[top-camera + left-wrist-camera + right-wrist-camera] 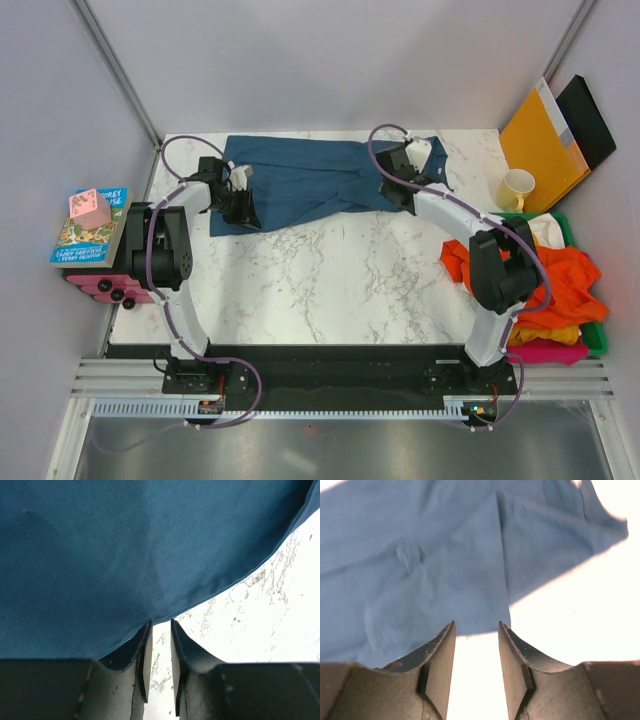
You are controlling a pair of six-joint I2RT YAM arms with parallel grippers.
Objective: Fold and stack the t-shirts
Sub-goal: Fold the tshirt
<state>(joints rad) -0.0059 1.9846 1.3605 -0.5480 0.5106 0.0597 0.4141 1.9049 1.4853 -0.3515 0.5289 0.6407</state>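
Observation:
A dark teal-blue t-shirt (310, 180) lies partly folded along the far side of the marble table. My left gripper (242, 208) hovers over its near-left edge. In the left wrist view the left gripper (160, 622) is narrowly open, with bare table between its jaws and the shirt's hem (125, 550) just past the tips. My right gripper (400, 190) is over the shirt's right end. In the right wrist view the right gripper (476, 625) is open and empty, with the cloth (430, 560) ending at its tips. Orange, yellow and pink t-shirts (545, 285) lie piled at the right.
The pile sits in a green bin (597, 335) at the table's right edge. Behind the bin stand a yellow mug (517, 188), an orange envelope (540, 140) and a black folder (590, 120). Books (88, 232) with a pink object on top lie off the left edge.

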